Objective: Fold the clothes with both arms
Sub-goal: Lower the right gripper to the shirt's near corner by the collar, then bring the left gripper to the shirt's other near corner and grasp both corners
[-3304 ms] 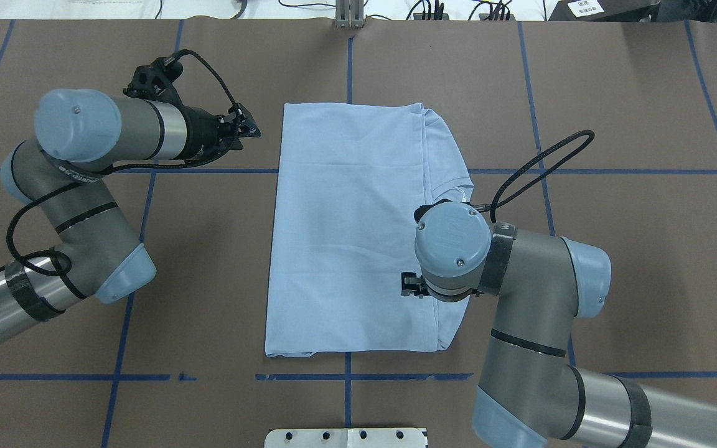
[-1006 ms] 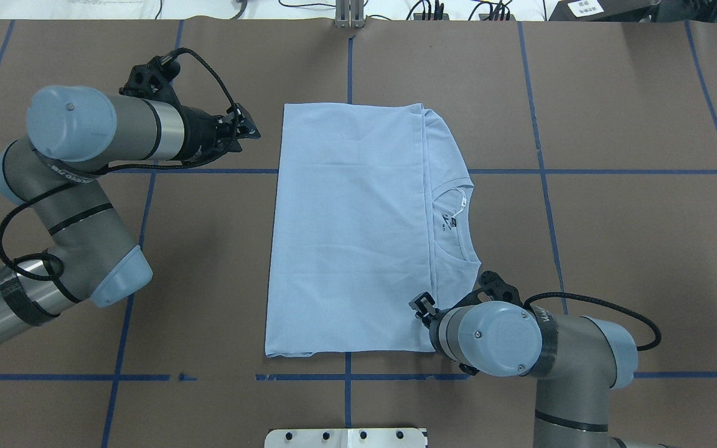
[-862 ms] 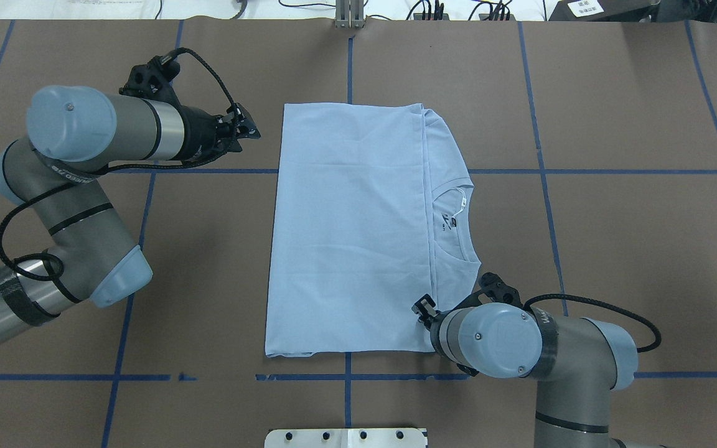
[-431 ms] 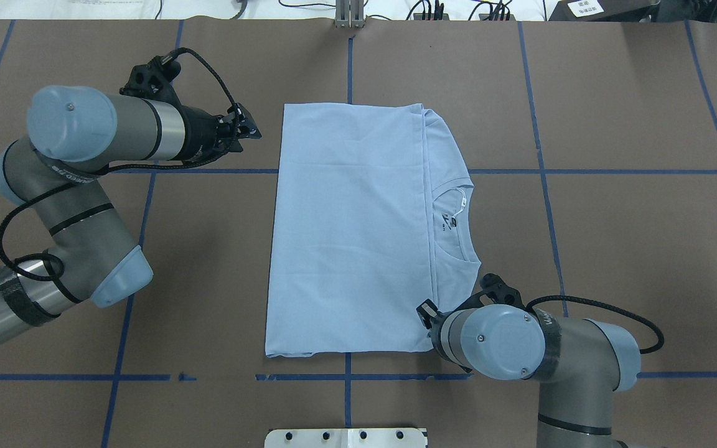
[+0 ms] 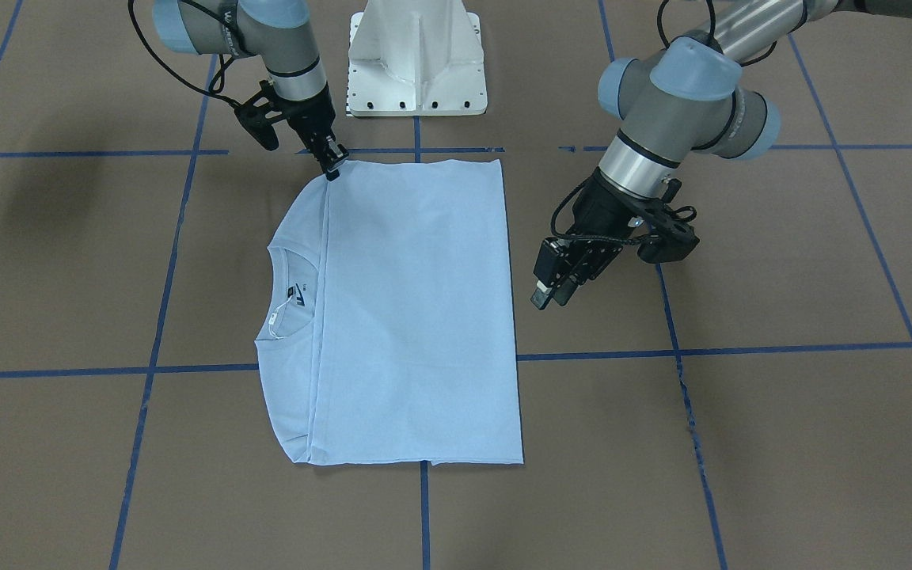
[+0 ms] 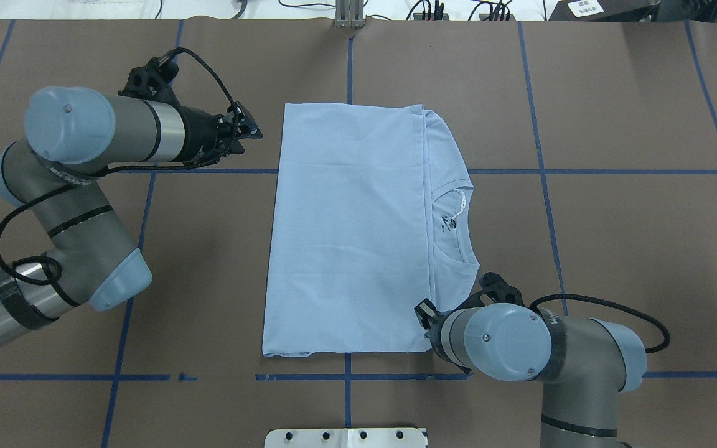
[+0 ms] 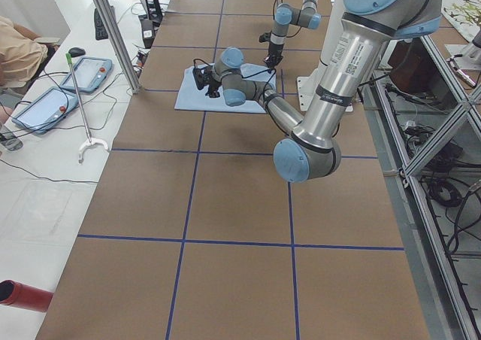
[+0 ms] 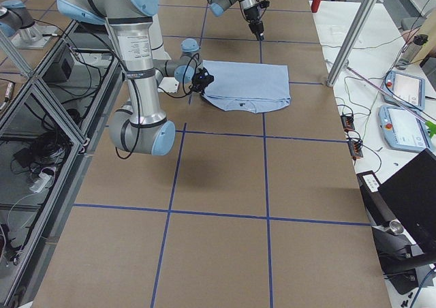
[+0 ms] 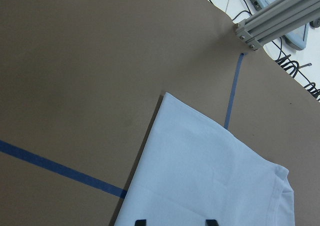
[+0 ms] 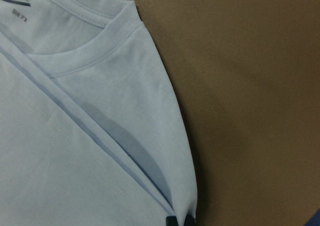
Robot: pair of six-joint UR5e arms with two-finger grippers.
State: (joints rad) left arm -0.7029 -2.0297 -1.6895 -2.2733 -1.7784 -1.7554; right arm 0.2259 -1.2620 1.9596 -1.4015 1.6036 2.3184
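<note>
The light blue T-shirt [image 6: 346,230] lies flat, folded into a rectangle, with its ribbed collar [image 6: 458,218] and dark neck label on its right side. My right gripper [image 6: 424,309] sits at the shirt's near right corner. In the right wrist view its fingertips [image 10: 172,222] are pinched together on the fabric's edge, so it is shut on the T-shirt [image 10: 75,151]. My left gripper [image 6: 248,132] hovers just left of the far left corner, apart from the cloth. Its fingertips [image 9: 140,221] stand partly open and holding nothing. The front view shows both grippers, right [image 5: 335,169] and left [image 5: 551,294].
The brown table cover carries blue tape grid lines [image 6: 545,186]. The white pedestal base [image 5: 418,63] stands at the robot's edge. An aluminium post [image 6: 349,15] and cables line the far edge. A person's arm [image 7: 15,50] and tablets [image 7: 90,71] lie beyond that edge.
My right arm pulled back from the shirt's middle to its near right corner, uncovering the collar, and then settled there. The shirt's near left corner crept slightly left. The left arm barely moved.
</note>
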